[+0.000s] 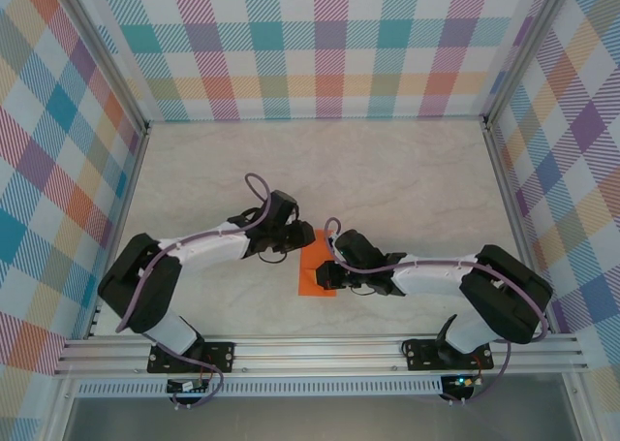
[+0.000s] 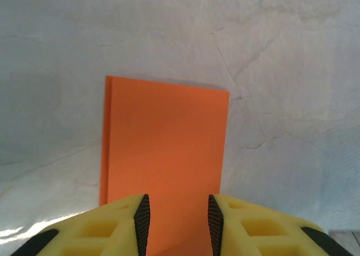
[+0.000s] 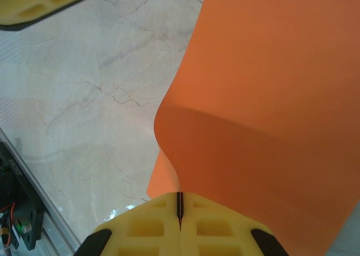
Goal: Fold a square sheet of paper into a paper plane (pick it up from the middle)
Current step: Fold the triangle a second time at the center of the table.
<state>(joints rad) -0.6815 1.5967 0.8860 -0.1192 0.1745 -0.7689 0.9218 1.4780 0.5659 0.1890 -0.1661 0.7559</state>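
The square sheet of paper [image 1: 312,274] is bright orange and lies folded over on the marble table between the two arms. In the left wrist view the paper [image 2: 166,138] is a flat rectangle with a second layer's edge showing along its left side. My left gripper [image 2: 175,222] hovers at its far end, open, with a gap between the black pads and orange paper showing through it. My right gripper [image 3: 180,208] is shut on an edge of the paper [image 3: 270,93], which curls up from the jaws. From above, the left gripper [image 1: 298,237] and right gripper [image 1: 332,267] nearly meet over the sheet.
The pale marble tabletop [image 1: 387,179] stretches away behind the arms, boxed in by plaid walls [image 1: 320,44]. An aluminium rail [image 1: 320,349] runs along the near edge. A yellow finger of the left gripper [image 3: 39,3] shows at the right wrist view's top left.
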